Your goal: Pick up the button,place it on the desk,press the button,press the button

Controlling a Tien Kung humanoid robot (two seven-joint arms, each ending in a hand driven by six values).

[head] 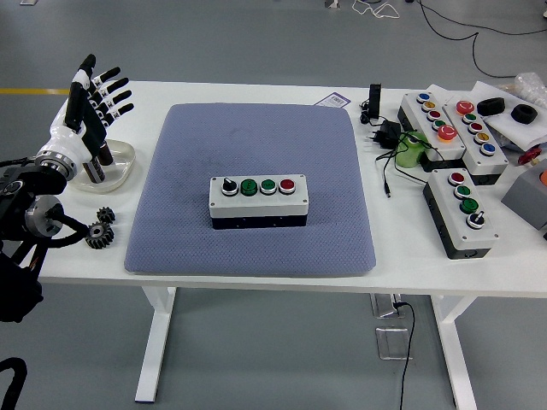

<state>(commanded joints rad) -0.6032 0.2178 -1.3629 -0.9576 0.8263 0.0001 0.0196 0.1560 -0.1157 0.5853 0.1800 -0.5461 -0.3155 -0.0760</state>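
With the left hand (90, 102) spread wide and empty, well left of the button box (259, 201), any reach across could clip the dish (124, 166).

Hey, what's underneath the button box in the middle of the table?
The button box sits on a blue-grey mat, which lies on the white table. The mat under the box, and the table under the mat, are covered from view.

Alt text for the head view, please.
A white button box with a black knob and green, green and red buttons sits on a blue-grey mat on a white table. The robot's left hand is raised open at the far left above a clear dish.
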